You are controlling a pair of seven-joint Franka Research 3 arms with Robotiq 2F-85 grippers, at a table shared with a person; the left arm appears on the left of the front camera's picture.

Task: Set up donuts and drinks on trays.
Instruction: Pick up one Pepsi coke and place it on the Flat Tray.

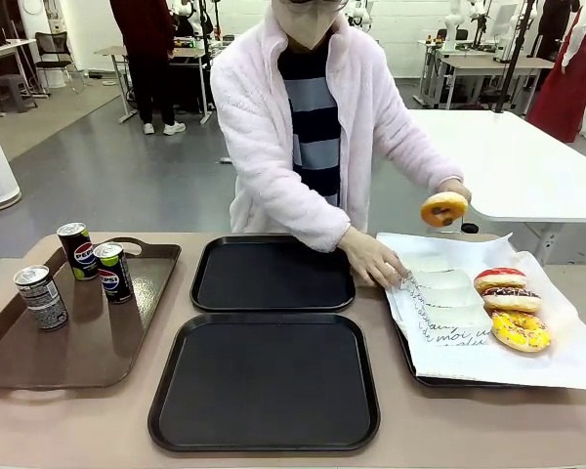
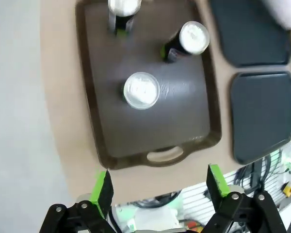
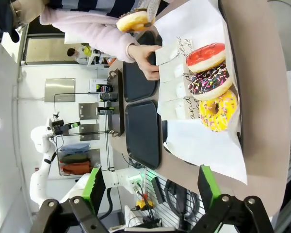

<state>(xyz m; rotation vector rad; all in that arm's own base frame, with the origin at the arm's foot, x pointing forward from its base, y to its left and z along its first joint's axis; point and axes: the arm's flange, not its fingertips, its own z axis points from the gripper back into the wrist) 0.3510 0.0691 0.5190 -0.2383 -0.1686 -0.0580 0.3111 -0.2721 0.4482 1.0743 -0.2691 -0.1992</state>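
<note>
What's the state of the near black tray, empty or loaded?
Empty. The near black tray shows only bare surface; the cans stand on the brown tray, three donuts on white paper.

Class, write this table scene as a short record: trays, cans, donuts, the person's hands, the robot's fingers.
Black trays: near tray and far tray, both bare.
Brown tray: three upright cans.
Paper-lined tray: red-iced donut, chocolate donut, yellow donut, beside white sleeves.
Person: one hand holds a plain donut in the air; other hand on the sleeves.
Left gripper: fingers open, near the brown tray's handle.
Right gripper: fingers open, empty.
</note>
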